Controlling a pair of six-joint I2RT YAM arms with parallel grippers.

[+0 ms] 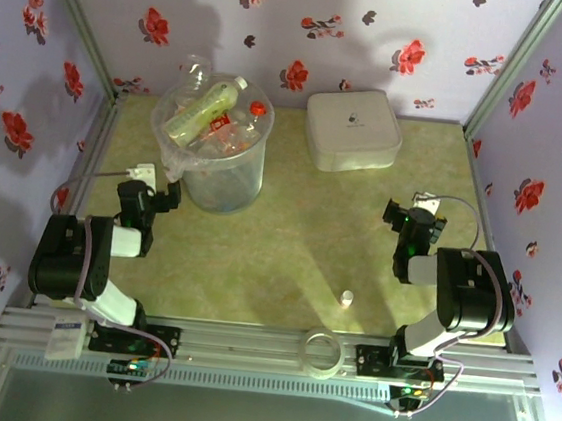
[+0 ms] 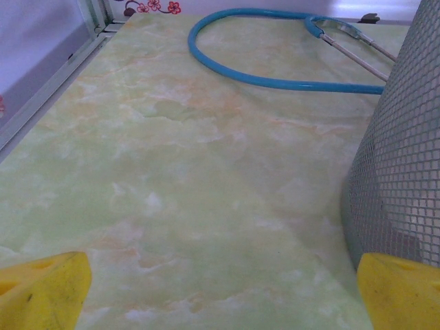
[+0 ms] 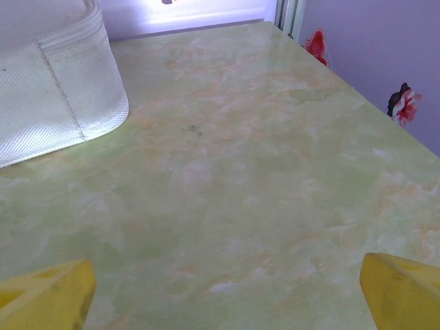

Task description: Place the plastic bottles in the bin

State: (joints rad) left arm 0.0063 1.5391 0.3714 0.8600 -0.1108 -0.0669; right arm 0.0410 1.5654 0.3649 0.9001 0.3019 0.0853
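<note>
The bin, a clear round bucket with a bag liner, stands at the back left of the table. Several plastic bottles lie inside it, among them a green-labelled one with a white cap and one with a red cap. My left gripper hovers just left of the bin's base, open, its yellow fingertips wide apart over bare table. My right gripper sits at the right, open and empty, with its fingertips spread.
A white rounded-square lidded box stands at the back centre-right, its corner ahead of the right gripper. A tiny white cap lies near the front. The left wrist view has a grey mesh wall and a blue tube loop.
</note>
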